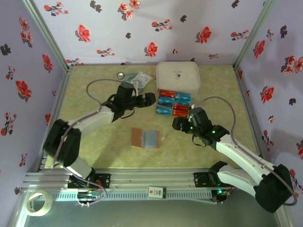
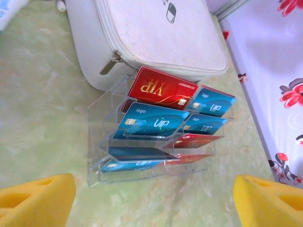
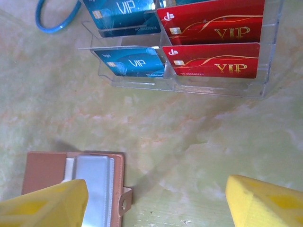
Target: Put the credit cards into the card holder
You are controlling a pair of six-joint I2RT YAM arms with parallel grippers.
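The credit cards (image 1: pixel 173 104), red and blue, stand in a clear tiered rack in front of a white zip case. The card holder (image 1: pixel 145 138) lies open on the table nearer me, with its clear sleeves up. My left gripper (image 1: pixel 146 99) hovers just left of the rack. In the left wrist view the cards (image 2: pixel 158 124) lie ahead of the left gripper (image 2: pixel 154 208), whose yellow fingers (image 2: pixel 35 201) are open and empty. My right gripper (image 1: pixel 181 124) hangs below the rack. It (image 3: pixel 156 203) is open above bare table, between the card holder (image 3: pixel 45 168) and the cards (image 3: pixel 213 47).
The white zip case (image 1: pixel 178 78) stands right behind the rack. A blue ring (image 3: pixel 57 19), a clear packet (image 1: pixel 140 78) and a small round disc (image 1: pixel 121 74) lie at the back left. A tape roll (image 1: pixel 38 202) sits off the table's near left corner. Floral walls enclose three sides.
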